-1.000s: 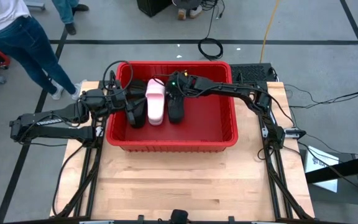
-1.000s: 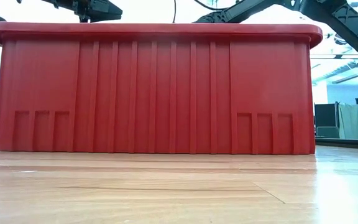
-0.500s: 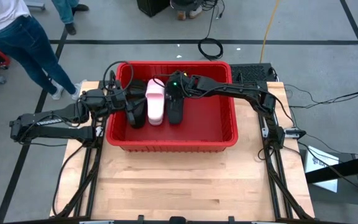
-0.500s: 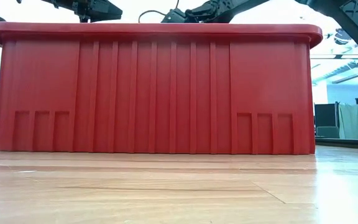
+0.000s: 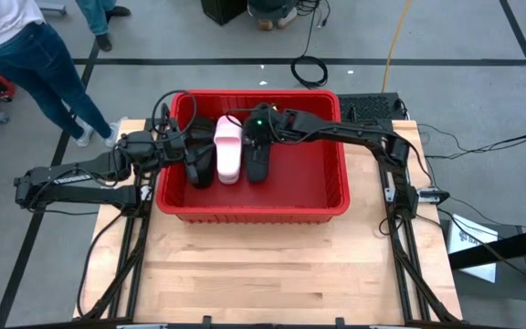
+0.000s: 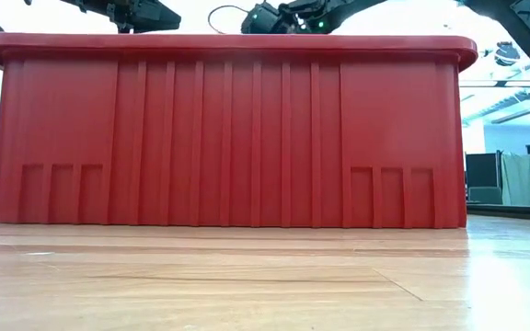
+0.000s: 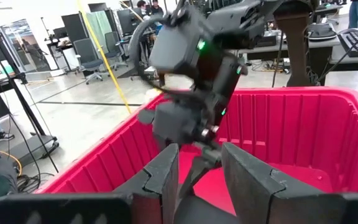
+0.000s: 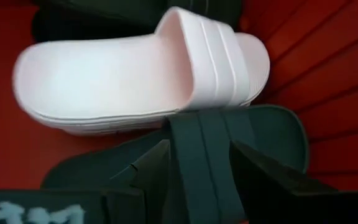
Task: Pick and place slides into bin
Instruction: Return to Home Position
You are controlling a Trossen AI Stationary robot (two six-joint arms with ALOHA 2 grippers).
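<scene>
From above, I've got the red bin (image 5: 252, 216) sitting mid-counter (image 5: 272, 274), with black slides (image 5: 200, 166) on either side of a pink slide (image 5: 229, 151) inside it. Down low, only the bin's ribbed front wall shows, with both arms above the rim. Left wrist camera: the left claw (image 7: 199, 152) is partly open over the bin's left side. Right wrist camera: the right claw (image 8: 201, 149) is parted narrowly, straddling the strap of one of the black slides beside the pink one.

Dark jointed arms (image 5: 71, 175) carry black cables (image 5: 165, 103) and green lights (image 7: 199, 45).
</scene>
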